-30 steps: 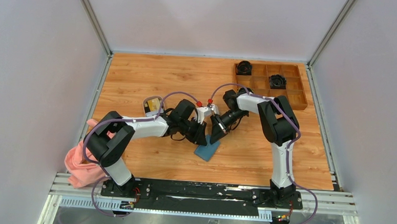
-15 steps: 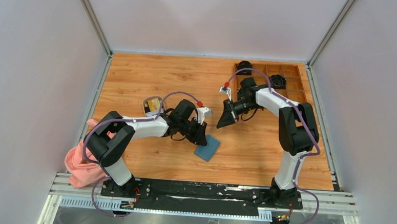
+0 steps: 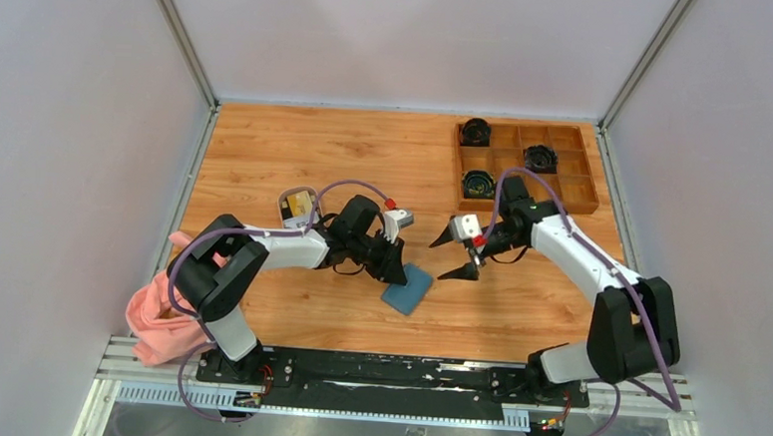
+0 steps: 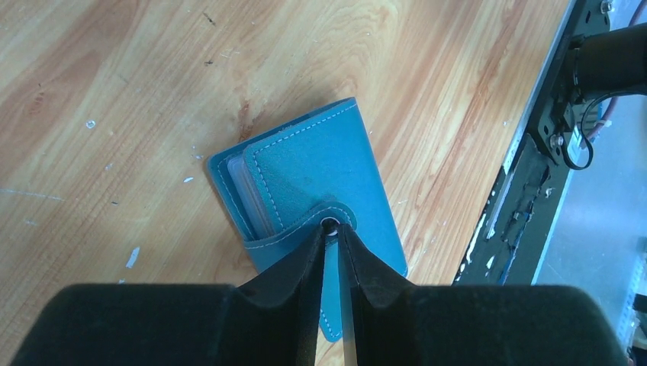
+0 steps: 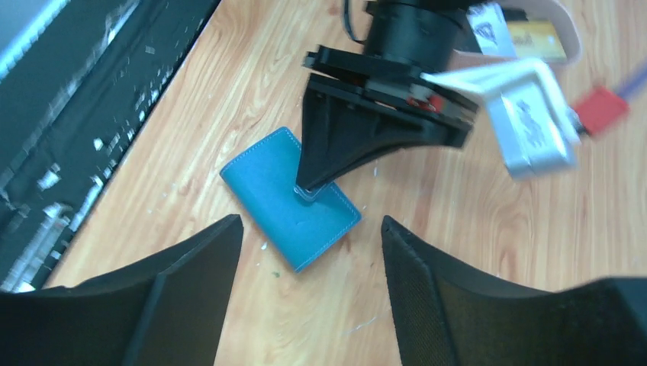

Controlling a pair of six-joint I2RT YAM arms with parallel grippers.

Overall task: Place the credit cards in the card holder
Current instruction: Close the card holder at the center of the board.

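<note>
— Card holder (image 3: 406, 288) is flat on the tabletop, roughly midway between the left and right edges and closer to the near edge than the far one. My left gripper (image 4: 330, 232) has its jaws nearly together on the snap tab, not pinching it. The cover looks folded over the pockets.
— And the right?
— Right gripper (image 5: 309, 221) is spread wide and carrying nothing. It hovers just to the right of the holder, fingers pointed at it.
— Where are the credit cards?
— I can see 1 yellowish card (image 3: 301, 208) in the small white dish (image 3: 289, 193), left of the holder and tight beside my left arm. Whether any sit in the pockets already, I can't tell.
— What worries you?
— 3 things, as I judge it. First, the tab is a thin strip: pull up too hard and it slips from the jaws, or the whole holder drags across the wood instead of opening. Second, the dish is on the far side of my left arm from the right gripper, so reaching it risks the 2 arms knocking. Third, a card lying flat in a dish gives the fingers little edge, and a poor pinch sends it skidding out or dropping short of the pocket.
</note>
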